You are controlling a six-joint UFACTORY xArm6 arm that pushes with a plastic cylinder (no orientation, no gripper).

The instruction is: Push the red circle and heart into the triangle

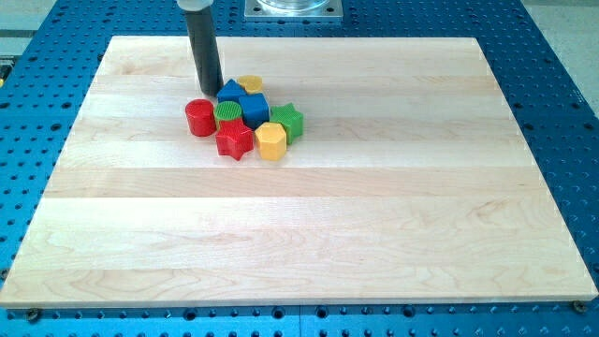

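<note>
My tip (211, 91) rests on the board just above the red circle (199, 117) and to the left of the blue triangle (230, 90). The red circle sits at the left of a tight cluster, touching the green round ribbed block (227, 114). The yellow heart (250, 84) lies at the cluster's top, right next to the blue triangle. A blue cube (253, 108) sits in the cluster's middle. A red star (235, 139) is at the bottom left, a yellow hexagon (270, 140) at the bottom right, and a green star (288, 121) at the right.
The wooden board (374, 206) lies on a blue perforated table (562, 84). A metal mounting plate (293, 8) sits beyond the board's top edge. The rod (202, 42) rises out of the view's top.
</note>
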